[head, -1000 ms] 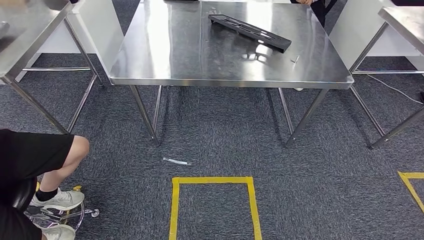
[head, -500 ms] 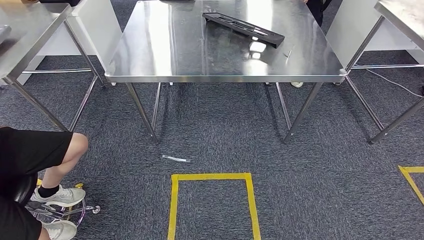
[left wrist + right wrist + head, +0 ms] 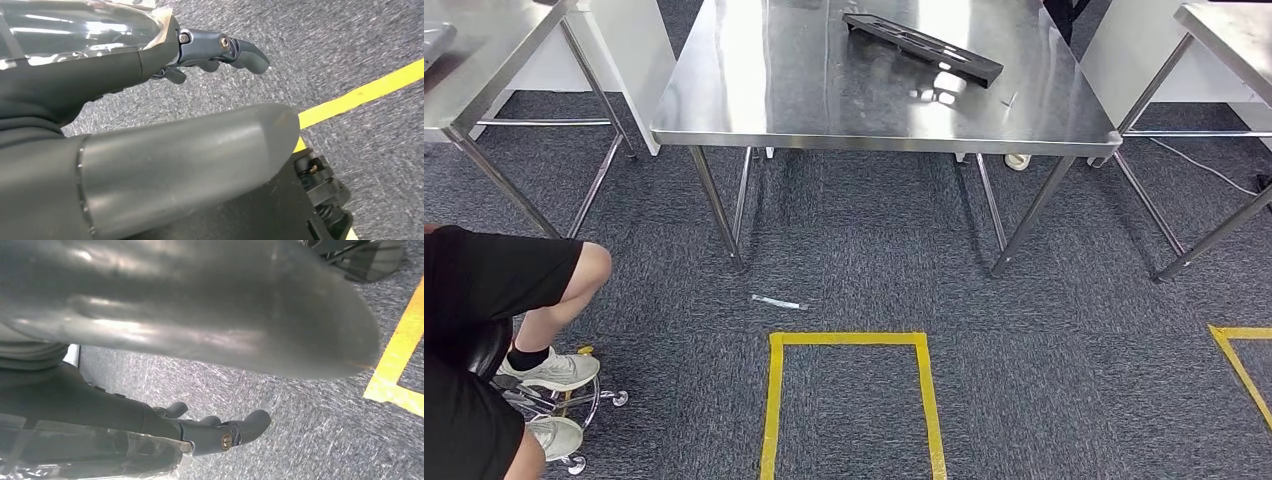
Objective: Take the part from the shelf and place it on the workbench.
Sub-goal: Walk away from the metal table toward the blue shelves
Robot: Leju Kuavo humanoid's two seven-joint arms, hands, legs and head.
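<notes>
A long black slotted part (image 3: 922,47) lies flat on the steel workbench (image 3: 824,110), toward its far right side. I stand a few steps back from the bench, across grey carpet. My left hand (image 3: 125,70) hangs over the carpet with its fingers (image 3: 235,50) stretched out apart from the thumb, holding nothing. My right hand (image 3: 100,405) hangs the same way, its fingers (image 3: 245,427) apart and nothing in it.
A yellow tape square (image 3: 849,340) marks the floor before the bench, with a small white strip (image 3: 779,301) lying beyond it. A seated person's leg (image 3: 534,290) and stool are at lower left. Further steel tables stand at left (image 3: 484,50) and right (image 3: 1224,30).
The whole picture has shifted, so the camera has moved: the bench and tape square sit slightly higher in view. The part lies as before on the bench.
</notes>
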